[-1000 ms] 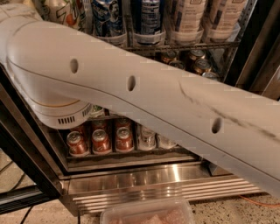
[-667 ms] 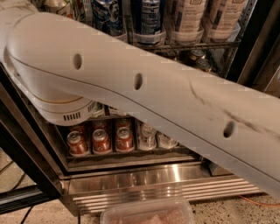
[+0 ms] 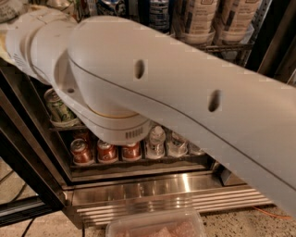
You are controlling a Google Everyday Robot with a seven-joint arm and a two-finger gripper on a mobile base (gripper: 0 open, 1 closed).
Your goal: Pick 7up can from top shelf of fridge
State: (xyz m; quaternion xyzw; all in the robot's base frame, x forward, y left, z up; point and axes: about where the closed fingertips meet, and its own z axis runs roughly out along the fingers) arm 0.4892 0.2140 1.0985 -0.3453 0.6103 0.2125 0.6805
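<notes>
Since the earlier frame the white arm (image 3: 194, 106) has swung across, its round joint (image 3: 111, 125) now sits nearer the middle, and more wrist segments show up-left of that joint. Beyond those segments the end effector lies outside the view, so I cannot tell whether it is spread, pressed together or pinching anything.

Up and right of the joint, above the arm, the top shelf (image 3: 226, 46) of the fridge (image 3: 27, 152) carries tall cans standing upright. The 7up can (image 3: 200, 18) seems to be the one at the far top left, mostly hidden behind the wrist segments; a pale one right of the joint stands with its long axis vertical and its lid cut off by the upper edge. A band of small print wraps it, but none of it can be read and no logo faces out. A second pale can (image 3: 236, 18) stands just beside it, and blue cans (image 3: 159, 11) stand nearer the joint.

Left of the joint a short green can (image 3: 58, 107) sits on a lower rack. Below the joint stands a row of red cans (image 3: 107, 152), with clear plastic bottles (image 3: 156, 143) beside them. Lower still runs the ribbed steel panel (image 3: 175, 194), then a clear plastic tub (image 3: 155, 227).
</notes>
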